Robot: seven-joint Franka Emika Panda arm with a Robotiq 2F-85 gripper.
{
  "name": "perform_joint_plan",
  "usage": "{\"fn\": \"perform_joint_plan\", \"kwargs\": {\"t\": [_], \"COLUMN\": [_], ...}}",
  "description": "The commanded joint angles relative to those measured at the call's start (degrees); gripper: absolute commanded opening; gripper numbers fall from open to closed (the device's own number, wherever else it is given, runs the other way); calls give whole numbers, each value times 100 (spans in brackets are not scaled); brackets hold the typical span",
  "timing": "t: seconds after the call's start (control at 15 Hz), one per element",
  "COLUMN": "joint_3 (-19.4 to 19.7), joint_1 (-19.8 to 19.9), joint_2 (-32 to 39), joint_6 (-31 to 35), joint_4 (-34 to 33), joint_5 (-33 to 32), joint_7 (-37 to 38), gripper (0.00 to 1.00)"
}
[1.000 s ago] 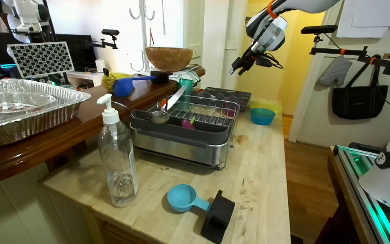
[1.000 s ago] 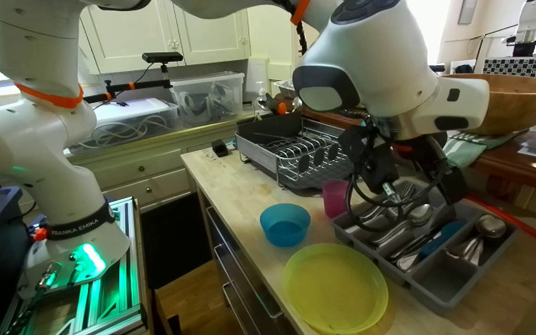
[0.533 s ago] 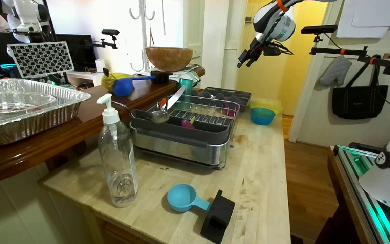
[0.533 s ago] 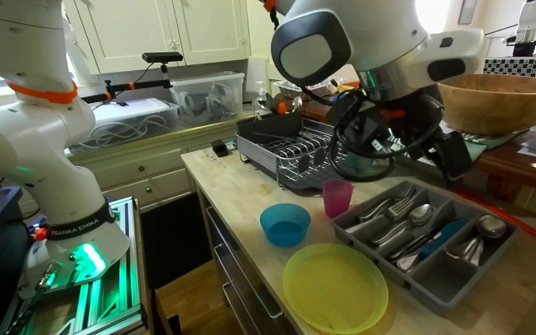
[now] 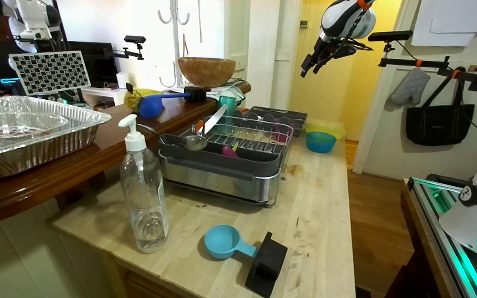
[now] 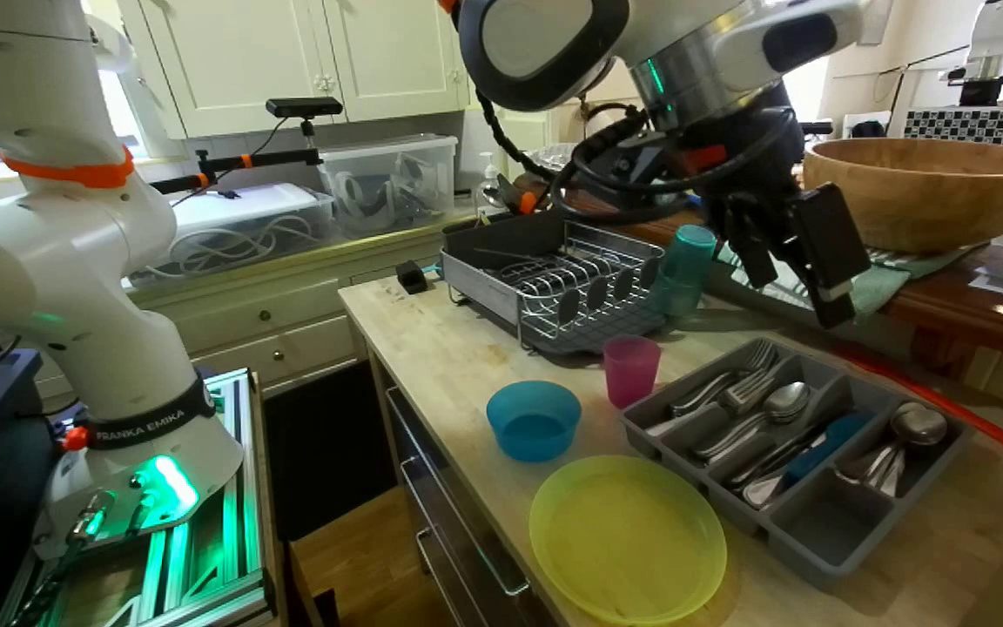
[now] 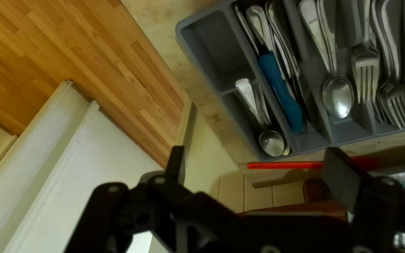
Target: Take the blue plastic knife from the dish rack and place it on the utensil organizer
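The blue plastic knife (image 7: 279,89) lies in a compartment of the grey utensil organizer (image 7: 217,42), on top of metal cutlery. It also shows in an exterior view (image 6: 834,442), where the organizer (image 6: 824,527) stands on the counter. The dish rack (image 6: 481,283) stands farther along the counter and shows in both exterior views (image 5: 215,188). My gripper (image 7: 255,151) is open, its fingers wide apart with nothing between them. In an exterior view the gripper (image 6: 796,296) hangs in the air above the organizer's far edge, not touching it.
A pink cup (image 6: 632,370), a blue bowl (image 6: 534,422) and a yellow plate (image 6: 628,540) stand beside the organizer. A teal glass (image 6: 684,274) is by the rack. A red stick (image 6: 959,409) lies behind the organizer. A wooden bowl (image 6: 928,196) sits on the raised ledge.
My gripper has risen away from over the organizer and its wrist has turned. The knife, the organizer and the dish rack have not moved.
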State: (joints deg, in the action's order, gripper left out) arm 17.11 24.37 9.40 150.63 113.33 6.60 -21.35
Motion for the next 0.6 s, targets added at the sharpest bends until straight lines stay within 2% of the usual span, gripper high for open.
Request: {"fn": "perform_joint_plan", "kwargs": {"t": [0.0, 0.27, 0.33, 0.53], "joint_3": [124, 125, 133, 141], "joint_1": [-138, -206, -160, -205], "joint_2": [-507, -830, -532, -688], "joint_6": [-600, -1376, -1126, -1300], "joint_4": [320, 374, 122, 187], "joint_5": [-509, -695, -511, -528], "joint_7": [467, 712, 479, 544], "gripper": [100, 100, 100, 100]}}
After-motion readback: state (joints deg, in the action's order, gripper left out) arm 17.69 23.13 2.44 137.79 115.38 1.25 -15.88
